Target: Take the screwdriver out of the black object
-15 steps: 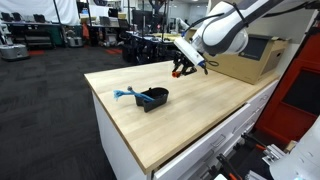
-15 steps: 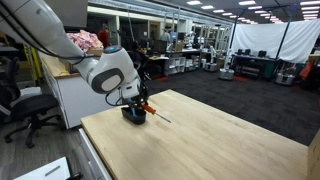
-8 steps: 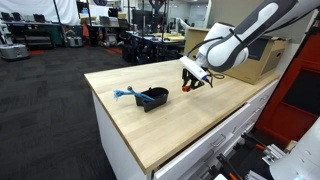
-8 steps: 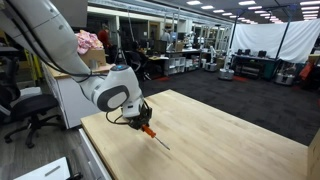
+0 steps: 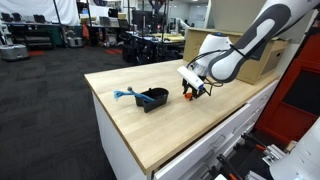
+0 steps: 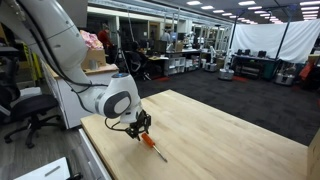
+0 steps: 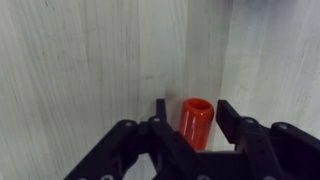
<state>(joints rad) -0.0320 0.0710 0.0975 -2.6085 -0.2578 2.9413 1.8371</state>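
The screwdriver (image 5: 187,97) has an orange handle and a silver shaft. My gripper (image 5: 190,90) is opening to let go of the handle, low over the wooden table, to the right of the black bowl (image 5: 152,98). In an exterior view the screwdriver (image 6: 150,143) slants down from my gripper (image 6: 141,126), and its tip is at the tabletop. In the wrist view the orange handle (image 7: 197,122) stands between my two black fingers (image 7: 193,108). The bowl sits apart from the gripper and still holds a light-blue-handled item (image 5: 122,95).
A large cardboard box (image 5: 255,55) stands at the back of the table behind my arm. The wooden tabletop (image 6: 230,140) stretches away from the gripper. The table's front edge (image 5: 190,150) has white drawers below it. A chair (image 6: 25,110) stands beside the table.
My gripper has carried the screwdriver away from the black bowl and down to the tabletop. The bowl and the light-blue item have not moved.
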